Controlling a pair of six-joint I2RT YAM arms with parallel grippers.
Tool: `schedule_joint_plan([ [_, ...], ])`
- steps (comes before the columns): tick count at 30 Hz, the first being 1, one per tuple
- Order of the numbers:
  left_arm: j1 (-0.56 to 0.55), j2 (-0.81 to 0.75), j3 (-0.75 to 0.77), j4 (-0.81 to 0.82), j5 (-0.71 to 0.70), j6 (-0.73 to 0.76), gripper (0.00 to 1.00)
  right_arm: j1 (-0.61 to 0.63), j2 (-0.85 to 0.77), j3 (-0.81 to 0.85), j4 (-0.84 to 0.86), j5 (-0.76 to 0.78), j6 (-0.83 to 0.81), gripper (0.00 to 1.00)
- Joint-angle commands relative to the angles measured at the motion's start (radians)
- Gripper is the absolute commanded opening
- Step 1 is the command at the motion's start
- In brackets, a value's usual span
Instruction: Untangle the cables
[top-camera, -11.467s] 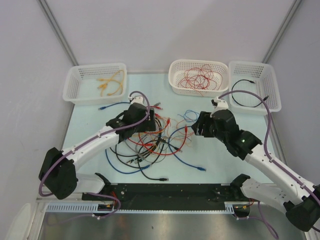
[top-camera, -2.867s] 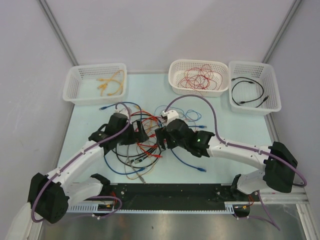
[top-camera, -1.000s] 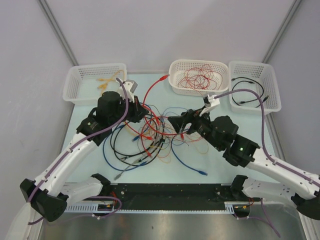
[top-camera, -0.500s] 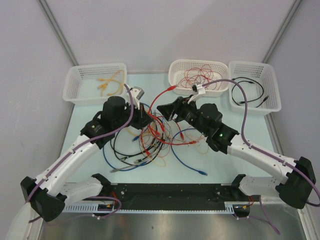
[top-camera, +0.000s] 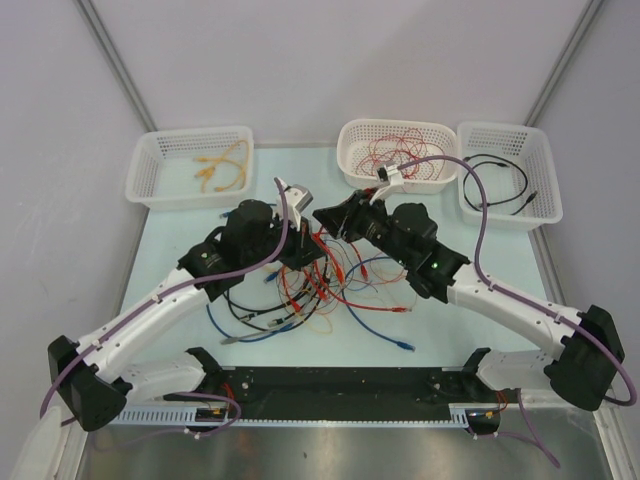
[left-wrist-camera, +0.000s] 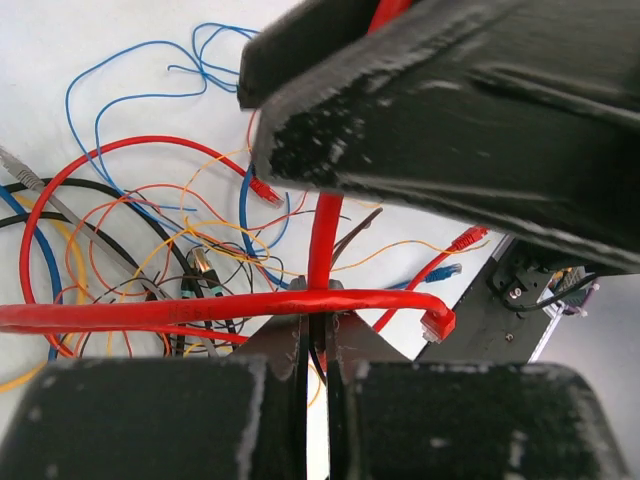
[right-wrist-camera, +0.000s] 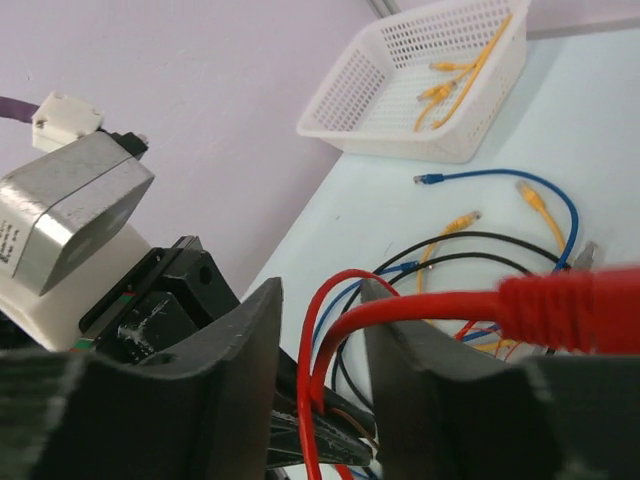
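Dozens of thin cables lie heaped at the middle of the pale green table. Red, orange, yellow, blue and black strands cross in loose loops, and small plug ends stick out at the edges of the heap. Blue and black loops spread toward the near side. One thicker red cable rises out of the heap.

The left gripper is clenched on this red cable, which runs straight down into the narrow slit between its pads. Another length of the same red crosses level just above them.

The right gripper sits just beside the left one, over the far side of the heap. Its fingers stand apart, and red cable runs through the gap, which is wider than the strand. I cannot tell whether they press on it.

Three white baskets stand along the far edge. The left basket holds yellow-orange cables, the middle basket red ones and the right basket two black ones.

Half a second before, the left gripper was farther left and a red plug end pointed up toward the middle basket. Now the left gripper has come in toward the right one and that end is no longer raised there. Some eleven seconds back, the two arms were well apart and the heap lay flatter.
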Motion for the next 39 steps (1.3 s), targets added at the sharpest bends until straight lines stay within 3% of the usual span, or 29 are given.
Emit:
schedule_joint_plan([
  [1, -0.013, -0.01, 0.034, 0.041, -0.027, 0.012, 0.0, -0.008, -0.006, 0.045, 0.007, -0.004, -0.001, 0.28],
  [3, -0.013, -0.01, 0.034, 0.035, -0.05, 0.013, 0.0, -0.008, -0.014, 0.045, -0.005, 0.003, -0.005, 0.19],
  [4, -0.013, -0.01, 0.034, 0.027, -0.062, 0.013, 0.01, -0.011, -0.018, 0.045, -0.011, 0.008, -0.008, 0.1],
  [6, -0.013, -0.003, 0.038, 0.009, -0.096, 0.016, 0.28, -0.013, -0.04, 0.045, -0.031, 0.022, -0.014, 0.02],
  [7, -0.013, 0.002, 0.049, -0.017, -0.15, 0.016, 0.47, -0.018, -0.046, 0.045, -0.037, 0.026, -0.024, 0.0],
  [8, -0.013, 0.007, 0.057, -0.035, -0.185, 0.015, 0.76, -0.03, -0.053, 0.045, -0.043, 0.032, -0.028, 0.0],
  [10, -0.013, 0.027, 0.075, -0.089, -0.301, -0.001, 0.99, -0.06, -0.079, 0.046, -0.062, 0.039, -0.027, 0.0],
  [18, -0.001, 0.053, 0.08, -0.203, -0.546, -0.102, 1.0, -0.359, -0.129, 0.097, -0.145, -0.047, 0.027, 0.0],
  [23, 0.019, 0.041, 0.044, -0.191, -0.526, -0.114, 1.0, -0.478, -0.13, 0.108, -0.125, -0.018, 0.071, 0.0],
  [31, 0.021, 0.053, -0.023, -0.141, -0.454, -0.152, 1.0, -0.68, 0.072, 0.143, 0.119, -0.007, 0.432, 0.0],
  [35, 0.021, 0.05, -0.058, -0.115, -0.422, -0.171, 1.0, -0.705, 0.222, 0.216, 0.226, 0.032, 0.496, 0.0],
  [39, 0.022, 0.027, -0.08, -0.08, -0.403, -0.156, 0.99, -0.693, 0.269, 0.287, 0.216, -0.004, 0.44, 0.0],
])
